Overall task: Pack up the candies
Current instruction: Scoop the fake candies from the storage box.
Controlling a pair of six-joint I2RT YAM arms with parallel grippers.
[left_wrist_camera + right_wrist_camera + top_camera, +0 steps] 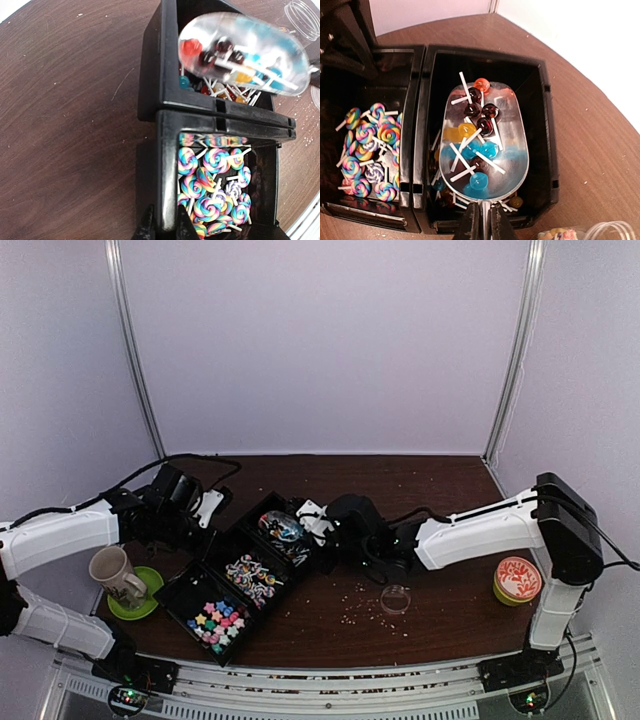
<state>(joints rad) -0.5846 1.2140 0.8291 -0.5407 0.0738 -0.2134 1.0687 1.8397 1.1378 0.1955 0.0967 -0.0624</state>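
Three black bins stand in a diagonal row. The near bin holds bright star candies (pixel 220 620), and the middle bin (pixel 167 165) holds swirl lollipops (pixel 215 180) (pixel 367 150). My left gripper (pixel 162 227) (pixel 215 530) is shut on the middle bin's left wall. My right gripper (pixel 482 220) (pixel 318 535) is shut on the handle of a shiny metal scoop (pixel 485 135) (pixel 245 50). The scoop hangs over the far bin (pixel 547 125), loaded with blue, yellow, dark red and orange lollipops (pixel 480 150). More lollipops lie in the bin under it.
An open clear jar (pixel 396 597) (pixel 610 231) stands just right of the bins, with pale crumbs (pixel 355 612) scattered nearby. A beige mug (pixel 115 573) sits on a green saucer (pixel 140 600) at the left. A round tin with an orange lid (pixel 517 580) is at the right.
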